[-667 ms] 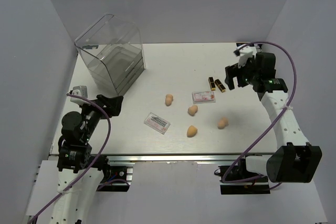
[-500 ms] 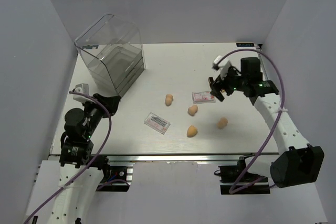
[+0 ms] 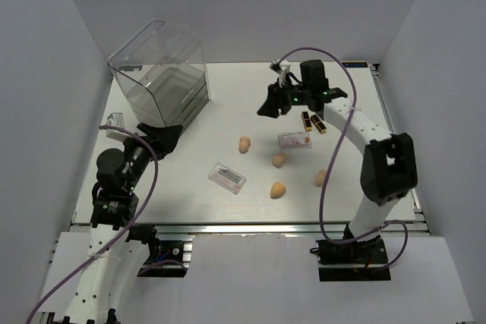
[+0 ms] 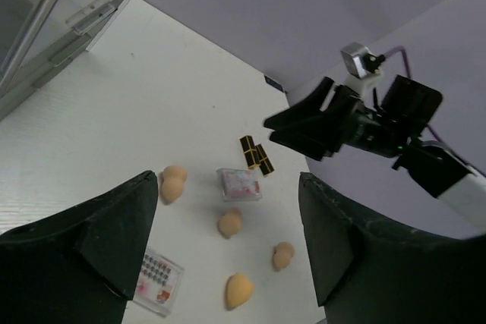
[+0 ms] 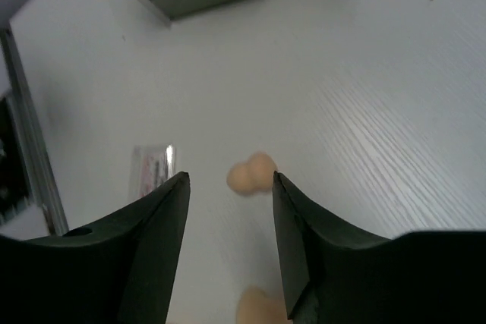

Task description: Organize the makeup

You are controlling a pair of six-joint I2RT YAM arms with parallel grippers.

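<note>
Here, two lipstick tubes (image 3: 307, 121) side by side, long axes far-left to near-right; left tool (image 4: 228, 180), right tool (image 5: 229, 180) spread.

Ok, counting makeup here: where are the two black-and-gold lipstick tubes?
In the top view, the two short black-and-gold lipstick tubes lie side by side right of centre, just beyond the flat clear pinkish palette.

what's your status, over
Left hand open, right hand open, both empty. Sponges, palettes, lipsticks loose on table, none in drawer box. Nothing blocking them.
</note>
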